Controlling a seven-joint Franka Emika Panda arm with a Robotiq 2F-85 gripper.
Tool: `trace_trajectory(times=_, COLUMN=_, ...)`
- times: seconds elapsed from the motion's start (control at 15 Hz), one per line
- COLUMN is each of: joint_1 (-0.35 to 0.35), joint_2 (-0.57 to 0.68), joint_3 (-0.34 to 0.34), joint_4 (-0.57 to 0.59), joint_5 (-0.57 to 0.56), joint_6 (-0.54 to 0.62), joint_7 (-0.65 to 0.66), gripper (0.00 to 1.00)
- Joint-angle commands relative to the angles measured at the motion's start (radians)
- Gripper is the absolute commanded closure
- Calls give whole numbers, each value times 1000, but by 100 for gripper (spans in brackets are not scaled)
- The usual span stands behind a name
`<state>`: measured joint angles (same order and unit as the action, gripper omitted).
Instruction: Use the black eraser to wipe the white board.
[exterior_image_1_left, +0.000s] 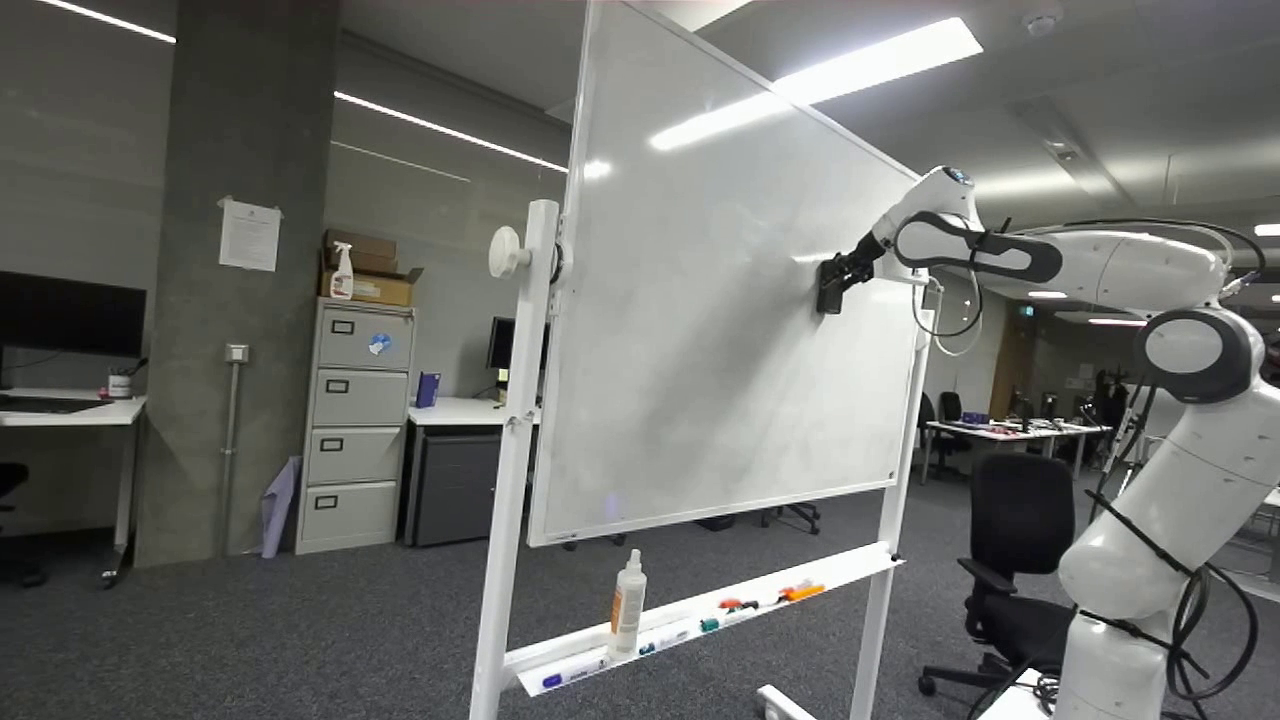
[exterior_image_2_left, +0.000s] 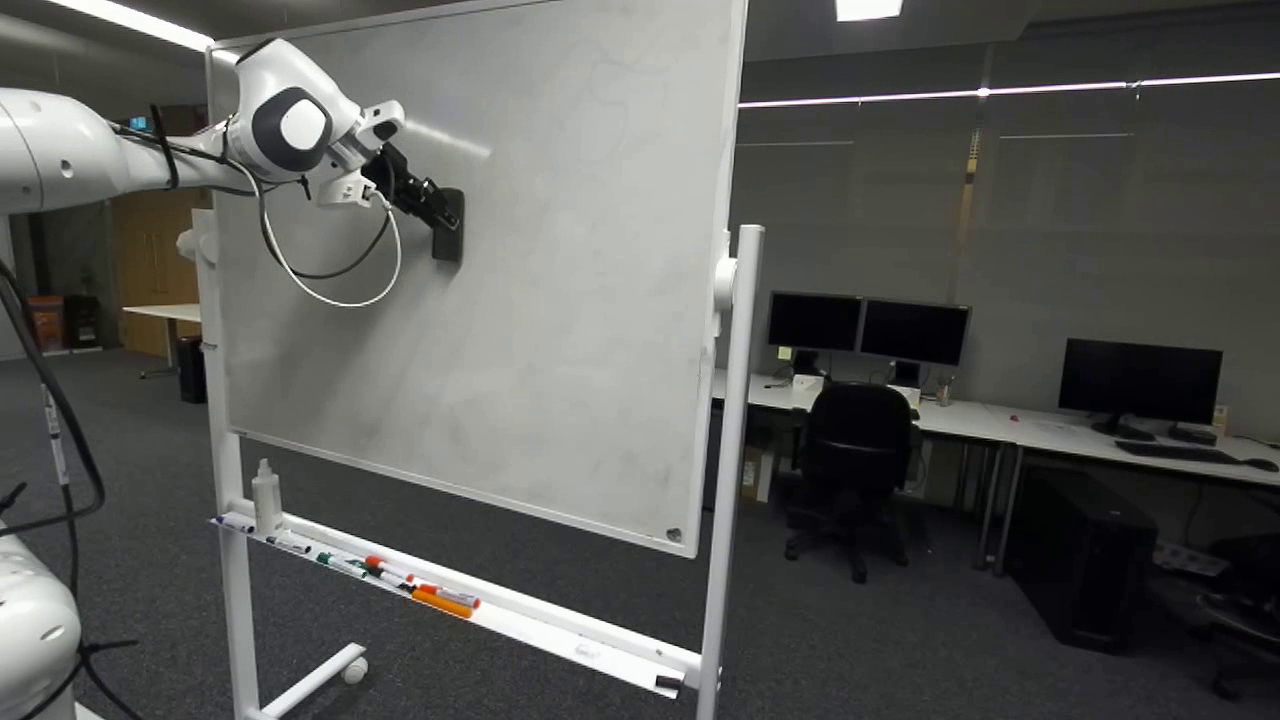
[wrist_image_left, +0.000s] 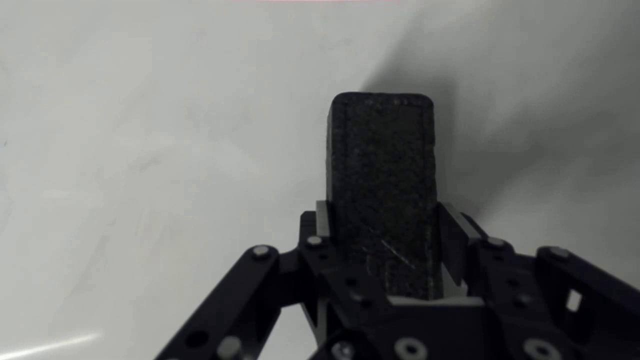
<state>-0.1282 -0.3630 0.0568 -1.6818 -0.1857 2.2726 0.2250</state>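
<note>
The black eraser (wrist_image_left: 382, 150) fills the middle of the wrist view, its long side pointing away from my gripper (wrist_image_left: 382, 220). Fingers (wrist_image_left: 452, 245) press on its two long sides, so the gripper is shut on it. Behind it spreads the glossy white board (wrist_image_left: 150, 210), with faint grey smudges. In both exterior views the eraser (exterior_image_2_left: 449, 240) stands upright and looks flat against the board (exterior_image_2_left: 560, 320), in its upper part on the arm's side. The eraser's wiping face is hidden, and the fingers cover part of its near end.
Below the board, a tray (exterior_image_2_left: 590, 655) holds a white bottle (exterior_image_1_left: 627, 605), several markers (exterior_image_2_left: 445, 600) and a small dark item (exterior_image_2_left: 667, 685) at its end. White posts (exterior_image_1_left: 508, 450) flank the board. A cable loop (exterior_image_2_left: 396, 262) hangs from the wrist. A chair (exterior_image_1_left: 1020, 540) stands near the arm.
</note>
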Motion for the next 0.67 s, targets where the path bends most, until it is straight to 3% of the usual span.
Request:
trace_trajectory(times=0.0, joint_1=32, joint_2=-10, joint_3=0, joint_4=-73, joint_5=-6, joint_6=-49, joint_7=-44, gripper=70)
trace_trajectory(times=0.33, joint_1=65, joint_2=-28, joint_3=2, joint_4=-150, joint_5=-13, joint_6=-111, joint_7=-108, gripper=70)
trace_trajectory(times=0.6, joint_1=96, joint_2=-90, joint_3=-9, joint_4=-216, joint_5=-19, joint_6=-27, joint_7=-205, gripper=70)
